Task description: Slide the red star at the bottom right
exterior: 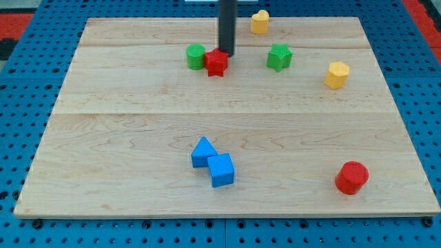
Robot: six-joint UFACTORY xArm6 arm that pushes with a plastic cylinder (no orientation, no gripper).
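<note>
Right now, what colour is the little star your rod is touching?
Red. The red star sits at my tip, seen in the camera view.

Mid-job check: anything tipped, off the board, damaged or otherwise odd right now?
Nothing stands out. All blocks sit flat on the board. My tip is at the red star, on its upper right, and the star touches the green block on its left.

High front view (1 camera), board (138,124)

star (217,63) right of cylinder (196,56), touching | my tip (227,54) at star's upper right
</note>
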